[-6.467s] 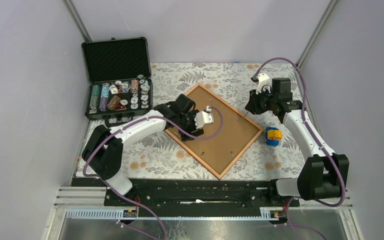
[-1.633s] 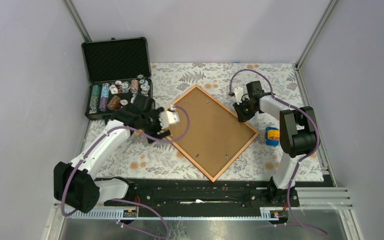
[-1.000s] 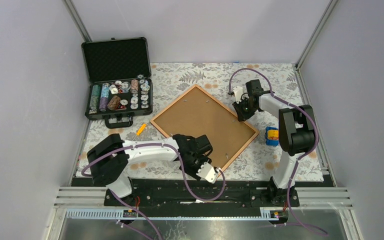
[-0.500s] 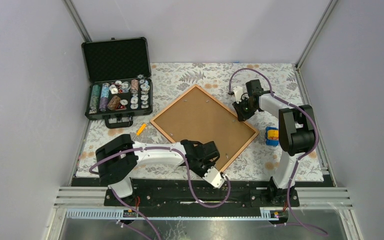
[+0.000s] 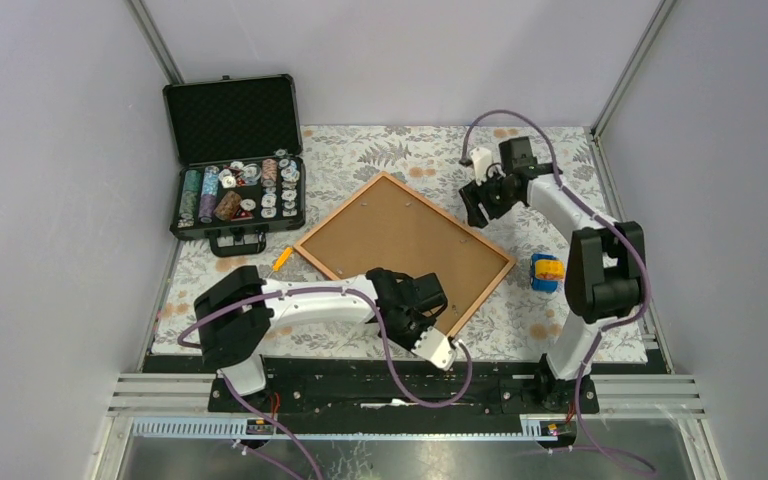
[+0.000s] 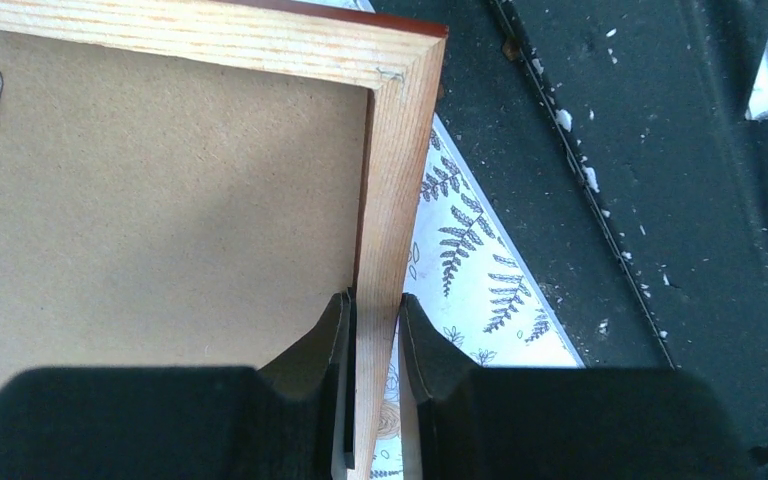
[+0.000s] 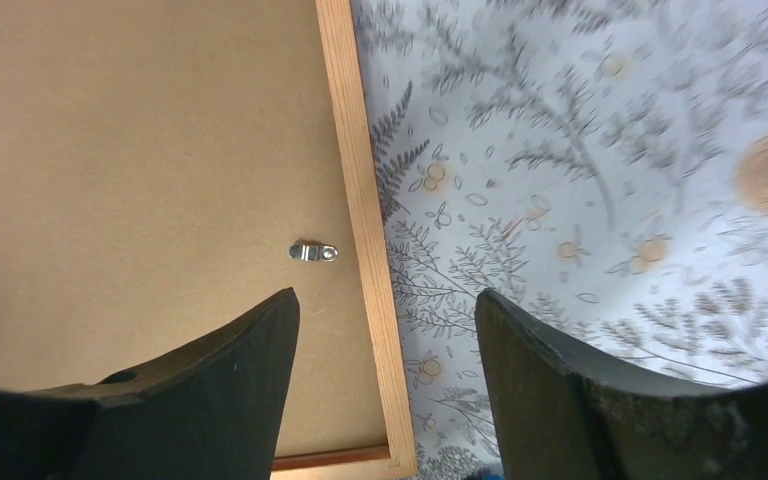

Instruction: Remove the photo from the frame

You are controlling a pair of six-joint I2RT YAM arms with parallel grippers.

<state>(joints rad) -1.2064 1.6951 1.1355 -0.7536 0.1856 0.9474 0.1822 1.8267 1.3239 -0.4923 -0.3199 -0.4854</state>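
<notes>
The two claws have just swapped jobs. A moment ago the right claw (image 5: 475, 207) was pinched shut and pressing on the frame's far right rail. Now it has let go, spread its fingers wide and lifted off, holding nothing. In its own camera that rail runs up between the two fingers, with a small metal clip (image 7: 313, 252) on the board (image 7: 130, 150) just left of it.

Meanwhile the left claw (image 6: 375, 305), which was coming in half open, has closed on the frame (image 5: 400, 245) beside its nearest corner. One finger sits on the inner side of the wooden rail, over the board, and the other on the outer side, over the cloth (image 6: 470, 270), with the rail tight between them. The frame has turned a little on the table along with that.

To my eye the hold has passed to the left arm, which leaves the right one free to work the clips. Whether the clip under it is already turned aside I can't quite make out.

The frame lies face down in the middle of the cloth, set cornerwise, brown back up. Its near corner is in the left claw's grip and its far right edge is below the open right claw, not touching it. The photo doesn't show anywhere. I'd judge it is still inside, under the board.
</notes>
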